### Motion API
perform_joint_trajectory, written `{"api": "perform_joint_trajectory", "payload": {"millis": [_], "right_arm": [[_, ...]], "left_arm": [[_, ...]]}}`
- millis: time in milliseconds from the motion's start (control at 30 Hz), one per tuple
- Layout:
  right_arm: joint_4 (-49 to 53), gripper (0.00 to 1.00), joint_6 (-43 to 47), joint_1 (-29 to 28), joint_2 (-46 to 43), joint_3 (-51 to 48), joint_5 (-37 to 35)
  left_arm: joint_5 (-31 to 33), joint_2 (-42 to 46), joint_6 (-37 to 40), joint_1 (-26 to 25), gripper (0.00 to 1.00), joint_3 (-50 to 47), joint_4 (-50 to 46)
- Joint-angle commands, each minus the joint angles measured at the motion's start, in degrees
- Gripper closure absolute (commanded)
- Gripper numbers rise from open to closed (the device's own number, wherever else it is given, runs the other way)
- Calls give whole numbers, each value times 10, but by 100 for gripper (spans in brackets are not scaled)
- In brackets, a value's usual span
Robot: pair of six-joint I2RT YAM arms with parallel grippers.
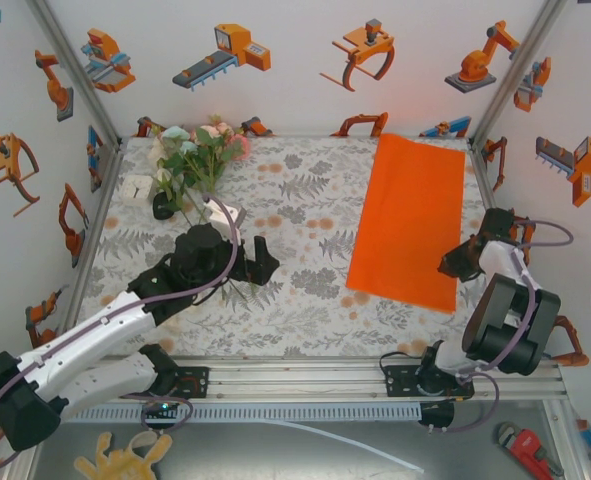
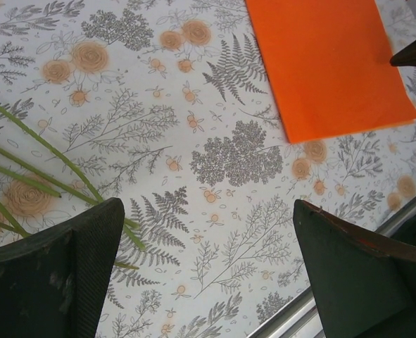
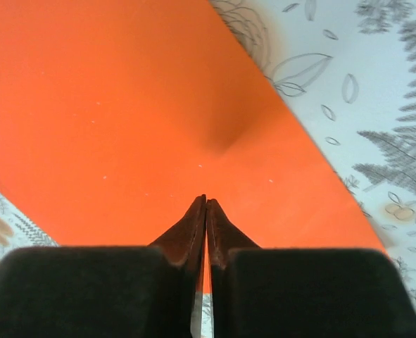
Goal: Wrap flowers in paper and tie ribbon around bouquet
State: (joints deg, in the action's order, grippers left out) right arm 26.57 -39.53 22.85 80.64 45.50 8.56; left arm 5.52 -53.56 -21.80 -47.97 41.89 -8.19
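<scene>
The paper (image 1: 410,215) lies flat on the right half of the floral tablecloth (image 1: 295,200), a bright orange sheet running from the far edge toward the near side, and the right gripper (image 3: 206,205) hovers over it by its right edge. From the right wrist view the two dark fingers are pressed tip to tip, with a thin sliver of orange showing between them, but they are closed on nothing above the sheet, and a soft dark shadow shows on the paper just beyond the tips. Over on the left, the flowers (image 1: 200,150) sit at the far left of the table, pink, white and pale blue blooms over green leaves, with their thin green stems (image 2: 42,144) trailing toward the near side. The left gripper (image 2: 208,211) hovers above the cloth beside those stems, its jaws spread wide with nothing between them; the left finger (image 2: 60,274) hangs right over the stem ends, while the other finger (image 2: 355,274) is well apart from them, on the side of the paper
</scene>
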Motion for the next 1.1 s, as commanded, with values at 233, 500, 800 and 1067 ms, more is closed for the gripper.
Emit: {"api": "perform_joint_trajectory", "payload": {"millis": [233, 500, 800, 1067], "right_arm": [[114, 29, 43, 65, -94, -46, -45], [40, 28, 50, 73, -29, -64, 24], [6, 69, 51, 75, 15, -63, -1], [-2, 97, 56, 74, 4, -62, 21]], "left_arm": [[-52, -54, 38, 1, 3, 16, 49], [-94, -73, 58, 6, 3, 33, 74], [-132, -101, 37, 44, 3, 13, 104], [-138, -110, 29, 52, 3, 7, 119]]}}
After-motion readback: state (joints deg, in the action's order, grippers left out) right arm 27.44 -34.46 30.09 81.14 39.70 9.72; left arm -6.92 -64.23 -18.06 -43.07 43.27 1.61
